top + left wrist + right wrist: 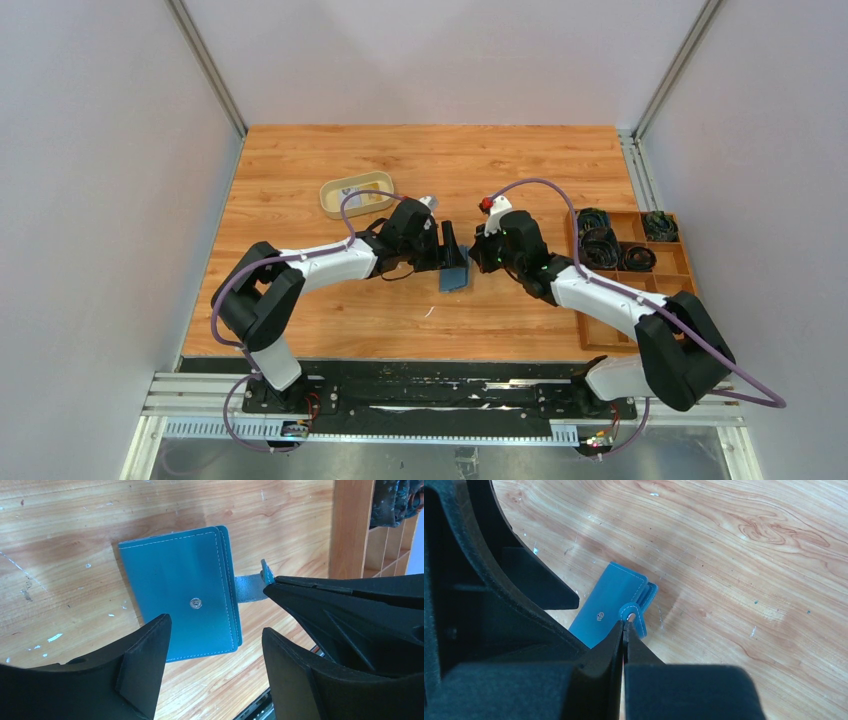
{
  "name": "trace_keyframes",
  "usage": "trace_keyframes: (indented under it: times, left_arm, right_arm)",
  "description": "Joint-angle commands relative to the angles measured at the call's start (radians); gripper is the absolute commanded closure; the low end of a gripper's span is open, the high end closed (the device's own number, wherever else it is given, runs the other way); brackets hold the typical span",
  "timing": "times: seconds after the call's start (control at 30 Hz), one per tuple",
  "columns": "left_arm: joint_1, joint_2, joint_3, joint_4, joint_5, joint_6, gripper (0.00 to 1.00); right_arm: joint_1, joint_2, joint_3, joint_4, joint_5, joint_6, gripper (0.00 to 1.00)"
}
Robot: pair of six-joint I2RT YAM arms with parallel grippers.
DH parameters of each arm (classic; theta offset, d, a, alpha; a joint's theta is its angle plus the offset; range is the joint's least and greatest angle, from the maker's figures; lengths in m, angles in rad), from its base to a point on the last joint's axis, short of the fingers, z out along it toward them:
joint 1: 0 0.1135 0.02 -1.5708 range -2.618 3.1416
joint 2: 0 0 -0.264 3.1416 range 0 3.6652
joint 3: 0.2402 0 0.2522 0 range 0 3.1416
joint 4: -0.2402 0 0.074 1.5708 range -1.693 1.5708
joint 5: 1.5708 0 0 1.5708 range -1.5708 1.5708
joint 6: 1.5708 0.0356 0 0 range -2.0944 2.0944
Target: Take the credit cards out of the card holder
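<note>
The card holder [177, 587] hangs folded shut above the table [520, 165], in the middle between the two arms, with its snap stud facing up and its little tab [247, 588] sticking out from one edge. The right gripper [625, 624] has its fingers pressed tight together on the end of that tab. The left gripper [216, 627] sits over the holder with its fingers spread wide, gripping nothing.

Matt stitched leather-like card holder [185, 590] with metal snap [195, 603] above scuffed, varnished wood table [75, 510].
</note>
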Motion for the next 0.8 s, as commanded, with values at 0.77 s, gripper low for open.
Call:
trace_keyframes:
  times: [0.77]
  left_arm:
    - [-0.028, 0.056, 0.074, -0.092, -0.042, 0.078, 0.27]
  right_arm:
    - [-0.012, -0.053, 0.029, -0.043, -0.01, -0.011, 1.0]
